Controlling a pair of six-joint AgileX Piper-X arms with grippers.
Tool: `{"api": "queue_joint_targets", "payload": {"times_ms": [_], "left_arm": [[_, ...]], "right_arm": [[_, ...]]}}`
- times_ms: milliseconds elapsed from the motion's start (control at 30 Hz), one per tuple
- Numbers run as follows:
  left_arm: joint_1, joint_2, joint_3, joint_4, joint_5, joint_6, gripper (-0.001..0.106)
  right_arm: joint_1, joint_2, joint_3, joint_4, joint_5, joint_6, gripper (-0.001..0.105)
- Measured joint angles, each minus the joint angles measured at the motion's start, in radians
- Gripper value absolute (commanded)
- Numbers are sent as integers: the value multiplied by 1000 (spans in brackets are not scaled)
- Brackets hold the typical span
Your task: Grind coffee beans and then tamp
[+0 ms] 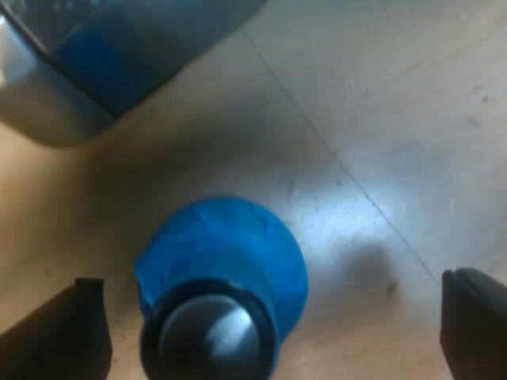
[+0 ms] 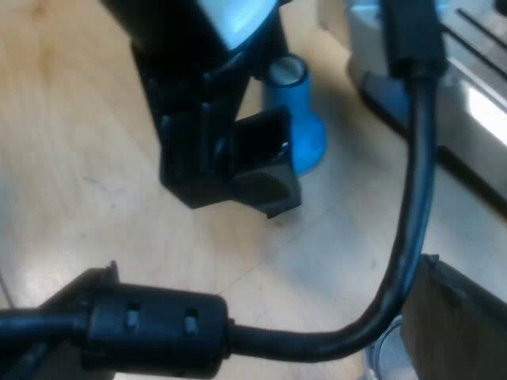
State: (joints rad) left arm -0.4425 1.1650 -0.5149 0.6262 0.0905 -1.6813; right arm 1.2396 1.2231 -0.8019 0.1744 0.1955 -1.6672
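Step in hand, by appearance: picking up the blue tamper (image 1: 230,245).
Left gripper (image 1: 273,317) spread astride it, not touching; next, lower and close squarely. Right gripper (image 2: 261,317) spread, empty.

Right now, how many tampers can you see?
1. The blue tamper stands on the wooden table by my left gripper, whose jaws are open, near the espresso machine. Others may be hidden beyond these wrist views.

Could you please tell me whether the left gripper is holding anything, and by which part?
Nothing is held. The left gripper is open, straddling the blue tamper without touching it; the tamper stands on the table.
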Motion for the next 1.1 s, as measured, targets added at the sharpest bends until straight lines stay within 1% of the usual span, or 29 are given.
{"api": "queue_joint_targets", "payload": {"times_ms": [100, 167, 200, 267, 300, 367, 400, 433, 467, 600, 700, 933, 1033, 1100], "left_arm": [[0, -1, 0, -8, 1, 15, 76], [0, -1, 0, -8, 1, 15, 62], [0, -1, 0, -8, 1, 15, 59], [0, -1, 0, -8, 1, 17, 45], [0, -1, 0, -8, -2, 16, 40], [0, -1, 0, -8, -6, 16, 19], [0, -1, 0, -8, -11, 16, 15], [0, -1, 0, -4, -16, 18, 5], [0, -1, 0, -1, -19, 18, 0], [0, -4, -2, 9, -19, 20, 0], [0, -31, -2, 41, -21, 20, 0], [0, -188, -2, 149, -26, 20, 0], [0, -273, -2, 195, -26, 20, 0], [0, -316, -2, 218, -26, 20, 0]], "right_arm": [[0, 0, 0, 0, 3, 0, 74], [0, 0, 0, 0, 3, -1, 74], [0, 0, 0, 0, 3, -1, 74], [0, 0, 0, 0, 3, -1, 74], [0, 0, 0, 0, 3, -1, 74], [0, 0, 0, 0, 3, -1, 74], [0, 0, 0, 0, 3, -1, 74], [0, 0, 0, 0, 3, -1, 74], [0, 0, 0, 0, 5, -1, 74], [0, 0, 0, 0, 6, -1, 74], [0, 0, 0, 0, 6, -1, 74], [0, -7, 0, 9, 14, -1, 74], [3, -41, 0, 72, 14, -1, 74], [2, -64, 0, 123, 35, 6, 74]]}}
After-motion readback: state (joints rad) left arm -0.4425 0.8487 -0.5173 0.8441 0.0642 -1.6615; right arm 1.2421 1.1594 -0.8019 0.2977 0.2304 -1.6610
